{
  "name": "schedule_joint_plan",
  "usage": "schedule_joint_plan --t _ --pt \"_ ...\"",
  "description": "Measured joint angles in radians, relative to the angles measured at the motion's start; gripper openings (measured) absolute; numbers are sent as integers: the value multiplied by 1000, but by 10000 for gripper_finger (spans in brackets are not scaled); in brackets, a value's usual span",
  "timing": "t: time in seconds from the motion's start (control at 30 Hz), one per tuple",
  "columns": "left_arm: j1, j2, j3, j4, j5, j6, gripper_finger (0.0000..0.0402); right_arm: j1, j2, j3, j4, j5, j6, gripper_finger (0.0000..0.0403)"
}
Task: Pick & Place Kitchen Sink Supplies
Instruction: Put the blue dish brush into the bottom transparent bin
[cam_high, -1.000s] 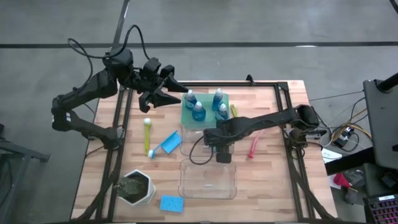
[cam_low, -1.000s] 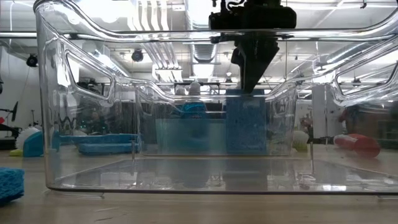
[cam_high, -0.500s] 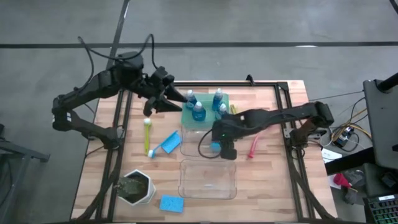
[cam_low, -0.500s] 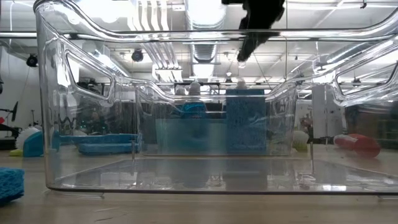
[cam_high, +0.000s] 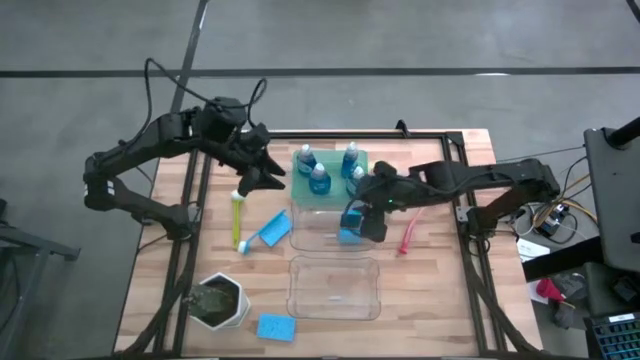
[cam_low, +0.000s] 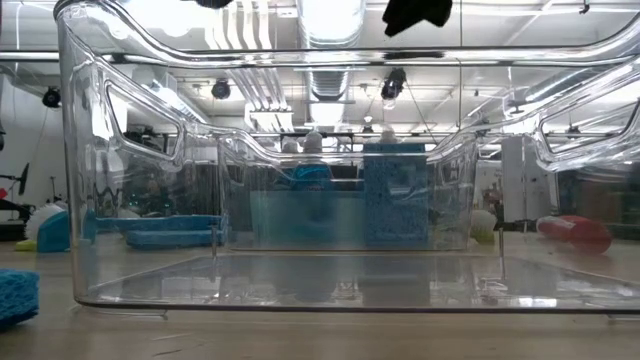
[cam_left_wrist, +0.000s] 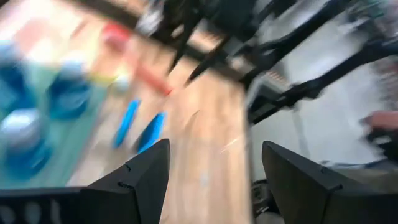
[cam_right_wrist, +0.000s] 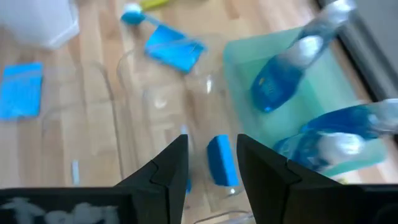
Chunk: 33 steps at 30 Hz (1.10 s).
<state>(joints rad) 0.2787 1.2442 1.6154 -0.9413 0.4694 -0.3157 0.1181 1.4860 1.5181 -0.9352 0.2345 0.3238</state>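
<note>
standing on edge inside the far clear bin (cam_high: 325, 228), the blue sponge (cam_high: 349, 225) looked light and squashy, best pinched across its flat faces; the right gripper (cam_high: 368, 203) hung above, empty and spread.

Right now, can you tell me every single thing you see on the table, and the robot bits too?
Small clear bottles of blue liquid with white caps: four, standing on the green tray.
Bright blue rectangular sponges: one upright in the far clear plastic bin, one at the near edge.
Blue scoop: one, beside the brush.
Clear plastic bins: two; the near one holds nothing.
Yellow-green long-handled brush: one, on the left.
Pink-red brush: one, on the right.
White hexagonal pot of greenery: one, near left.
Left end effector: open, beside the tray.
Right end effector: open, above the far bin.
</note>
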Motion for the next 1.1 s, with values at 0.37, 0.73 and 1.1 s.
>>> schedule_joint_plan --t 0.37,0.73,1.1 --pt "1 0 -54 -280 -292 19 246 -4 -97 0 36 110 70 134" --pt "0 0 -418 -255 -306 -103 245 -5 -116 0 60 142 70 121" --pt "-14 0 -725 -19 -311 -161 245 -5 -111 0 59 159 70 130"
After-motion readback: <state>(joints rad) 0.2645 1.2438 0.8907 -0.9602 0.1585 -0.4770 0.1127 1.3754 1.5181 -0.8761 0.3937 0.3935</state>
